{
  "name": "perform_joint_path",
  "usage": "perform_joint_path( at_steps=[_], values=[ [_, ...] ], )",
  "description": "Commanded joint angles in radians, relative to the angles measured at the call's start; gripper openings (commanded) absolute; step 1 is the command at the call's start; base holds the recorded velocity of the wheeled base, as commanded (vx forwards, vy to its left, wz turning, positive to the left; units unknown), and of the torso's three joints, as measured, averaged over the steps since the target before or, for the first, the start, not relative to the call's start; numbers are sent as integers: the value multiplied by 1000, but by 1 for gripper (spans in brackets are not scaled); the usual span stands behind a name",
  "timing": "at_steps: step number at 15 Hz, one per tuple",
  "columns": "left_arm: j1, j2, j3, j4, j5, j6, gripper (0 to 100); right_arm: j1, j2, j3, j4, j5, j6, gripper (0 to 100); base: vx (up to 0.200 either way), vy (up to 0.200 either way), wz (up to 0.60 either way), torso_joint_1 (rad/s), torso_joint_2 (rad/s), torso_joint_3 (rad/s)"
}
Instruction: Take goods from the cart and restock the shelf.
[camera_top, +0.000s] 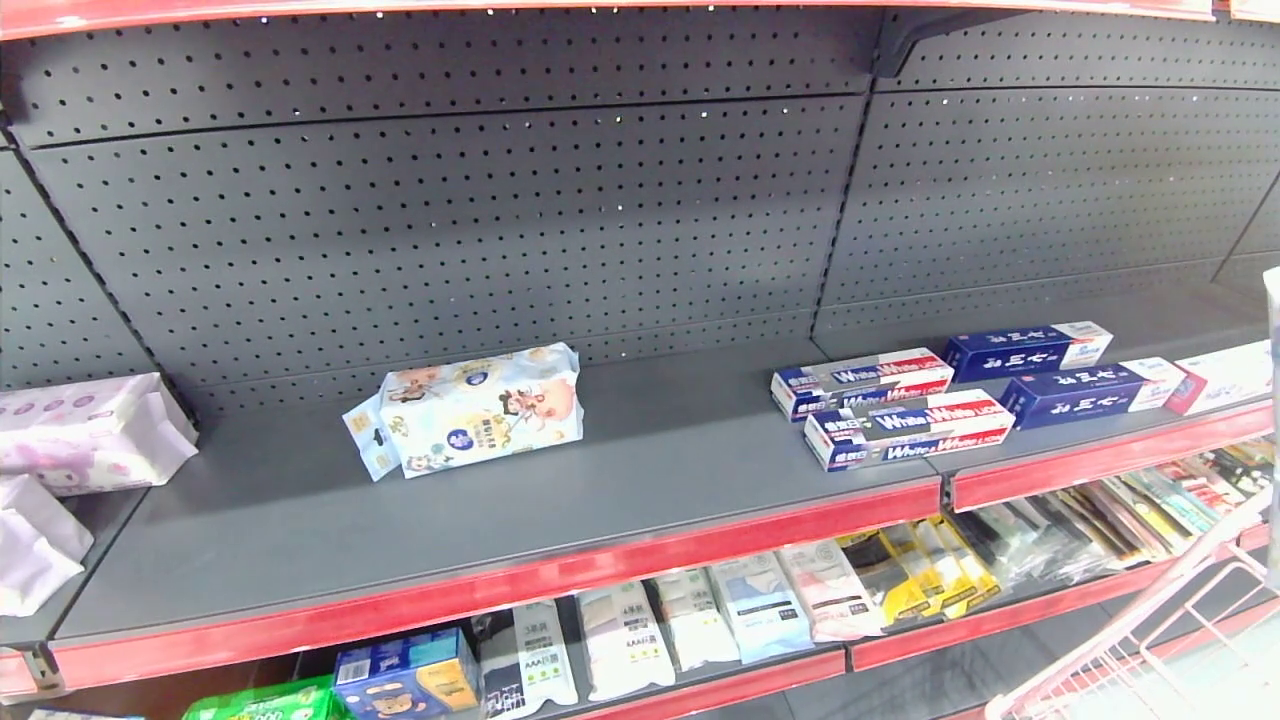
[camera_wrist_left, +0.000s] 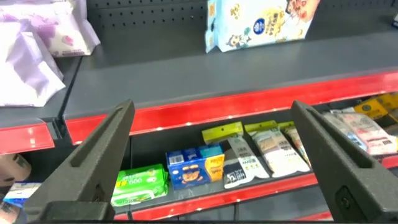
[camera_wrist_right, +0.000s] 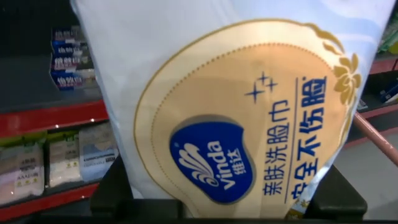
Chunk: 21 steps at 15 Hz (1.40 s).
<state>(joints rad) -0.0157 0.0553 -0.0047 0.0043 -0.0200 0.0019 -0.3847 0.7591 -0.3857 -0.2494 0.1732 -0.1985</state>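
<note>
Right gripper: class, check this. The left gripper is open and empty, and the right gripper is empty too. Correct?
No. The left gripper is open and empty, but the right gripper holds a white pack, as the right wrist view shows.

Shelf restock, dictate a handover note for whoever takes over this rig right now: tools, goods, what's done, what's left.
Left tool: open, empty, facing the shelf's red front edge.
Right tool: shut on a white pack, near the cart.
Shelf: one patterned tissue pack lies mid-board, with toothpaste boxes on the robot's right and pink packs on its left.
Done: white pack is in hand.
Left: set it on the shelf, probably in the bare stretch by the patterned tissue pack. The cart's contents cannot be seen.
</note>
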Motion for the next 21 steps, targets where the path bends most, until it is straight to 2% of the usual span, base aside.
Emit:
perform_joint_path(
  at_steps=[1,2,3,4,5,7,9,10,12,14,18,21],
  values=[
    [-50,34,0,-3,-32,13,100,1,-43,5,1,2,31,0,0,0,0,0,0,0],
    [-53,67,-87,-3,-51,10,100,4,-67,7,2,11,42,0,0,0,0,0,0,0],
    [-59,270,-302,3,-55,-34,100,23,-86,2,5,42,42,0,0,0,0,0,0,0],
    [-58,462,-498,2,-55,-134,100,49,-95,-7,39,65,42,0,0,0,0,0,0,0],
    [-39,601,-600,-1,-40,-135,100,64,-113,-5,76,65,39,0,0,0,0,0,0,0],
    [7,727,-574,-6,-8,-59,100,89,-113,-5,91,72,18,0,0,0,0,0,0,0],
    [11,702,-483,-47,-17,-2,100,193,-77,-4,93,63,-39,0,0,0,0,0,0,0],
    [11,672,-454,-67,-20,10,100,211,-66,-1,93,62,-68,0,0,0,0,0,0,0],
    [11,647,-448,-72,-44,10,100,219,-64,13,101,68,-91,0,0,0,0,0,0,0],
    [11,649,-451,-72,-46,13,100,254,-67,2,176,58,-148,0,0,0,0,0,0,0],
    [11,670,-443,-67,-46,13,100,254,-57,-4,180,43,-182,0,0,0,0,0,0,0],
    [11,727,-448,-73,-44,13,100,253,-47,-4,179,38,-179,0,0,0,600,2,-1,4]
  ],
)
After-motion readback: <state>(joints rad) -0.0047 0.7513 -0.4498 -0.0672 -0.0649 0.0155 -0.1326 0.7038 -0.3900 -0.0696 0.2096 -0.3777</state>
